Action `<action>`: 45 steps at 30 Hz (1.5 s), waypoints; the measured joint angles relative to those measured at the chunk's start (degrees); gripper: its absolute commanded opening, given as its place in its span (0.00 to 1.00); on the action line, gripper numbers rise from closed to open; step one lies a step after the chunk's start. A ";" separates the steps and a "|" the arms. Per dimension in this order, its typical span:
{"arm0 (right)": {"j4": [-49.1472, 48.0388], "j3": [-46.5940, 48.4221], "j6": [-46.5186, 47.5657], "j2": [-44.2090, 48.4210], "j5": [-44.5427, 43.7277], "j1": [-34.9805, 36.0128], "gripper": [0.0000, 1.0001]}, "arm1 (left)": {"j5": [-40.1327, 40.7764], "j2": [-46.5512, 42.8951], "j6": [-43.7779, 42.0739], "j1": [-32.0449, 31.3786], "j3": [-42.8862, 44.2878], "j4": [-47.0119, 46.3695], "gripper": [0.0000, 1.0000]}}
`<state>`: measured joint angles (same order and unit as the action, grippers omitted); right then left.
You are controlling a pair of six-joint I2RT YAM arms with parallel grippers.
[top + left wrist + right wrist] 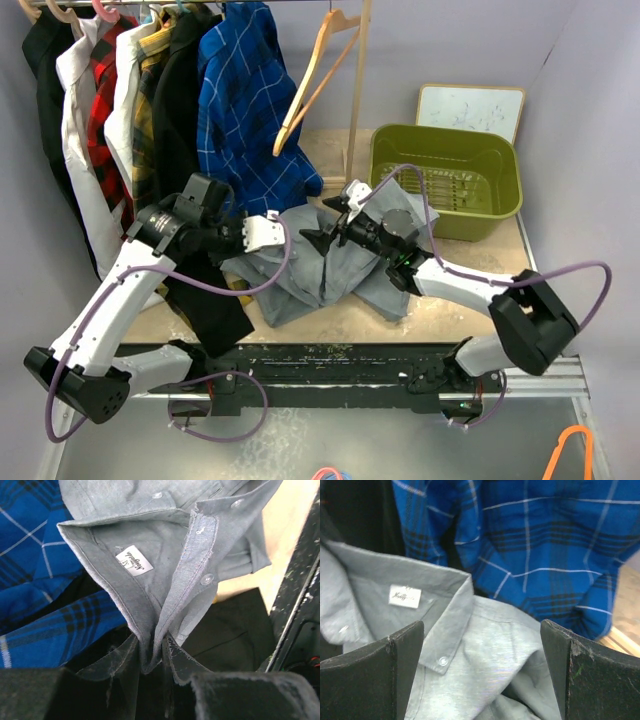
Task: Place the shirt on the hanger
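The light-grey shirt (325,270) lies crumpled on the table between my two grippers. My left gripper (270,232) is shut on the shirt's collar edge and button placket, seen pinched between the fingers in the left wrist view (155,652), with the white neck label (134,560) above. My right gripper (325,228) is open and hovers just over the shirt's collar (445,610); its fingers (370,675) stand wide apart with grey fabric between them, touching nothing that I can see. The tan wooden hanger (310,85) hangs empty on the rack behind the shirt.
A rack of hanging garments fills the back left, with the blue check shirt (245,100) closest to my grippers (545,545). A black garment (205,300) drapes over the table's front. A wooden post (358,90), a green bin (445,180) and a whiteboard (470,108) stand at the back right.
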<state>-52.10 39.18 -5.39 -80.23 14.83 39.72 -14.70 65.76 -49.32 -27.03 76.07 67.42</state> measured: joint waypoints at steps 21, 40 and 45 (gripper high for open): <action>-2.25 20.59 -1.90 -26.21 15.26 0.00 0.81 | 2.89 2.14 -3.34 -0.50 3.26 -0.22 0.29; 2.67 9.25 -3.39 -3.63 -16.13 6.51 0.00 | 10.05 4.98 1.36 -0.55 4.83 -7.26 0.33; 7.34 5.73 -6.82 8.00 -34.51 17.18 0.16 | 14.73 11.96 6.95 -0.55 4.87 -16.52 0.33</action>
<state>-44.75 44.91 -12.21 -72.23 -19.68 56.90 0.03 77.71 -42.37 -27.57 80.95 50.89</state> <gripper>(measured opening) 0.005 0.328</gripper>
